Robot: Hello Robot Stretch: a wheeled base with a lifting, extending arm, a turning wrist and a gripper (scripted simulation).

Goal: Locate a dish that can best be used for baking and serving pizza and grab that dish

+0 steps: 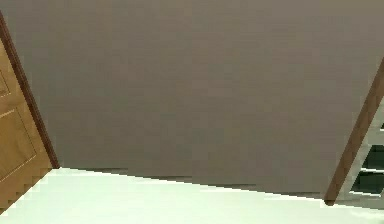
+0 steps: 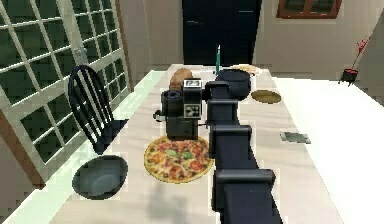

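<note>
Two camera feeds, so here goes. Out to the side, my arm (image 2: 240,160) reaches across a pale table (image 2: 320,170). My gripper (image 2: 178,122) is at the arm's far end, by two white squares with black marks (image 2: 190,110). Can't tell how the jaws stand. Can't tell if they've got hold of anything either, since there's stuff on the table right behind them.

The pizza dish (image 2: 178,158), round and covered in toppings, lies flat on the table close to the gripper. A dark round pan (image 2: 100,175) sits at the table's edge toward that view's left, by a black chair (image 2: 92,105). Farther up the table are a loaf (image 2: 180,75), a dark pot (image 2: 235,82) and a tan plate (image 2: 265,97).

Straight ahead, a wall (image 1: 200,90), a wooden door (image 1: 15,130), a glass-paned door and pale floor.
</note>
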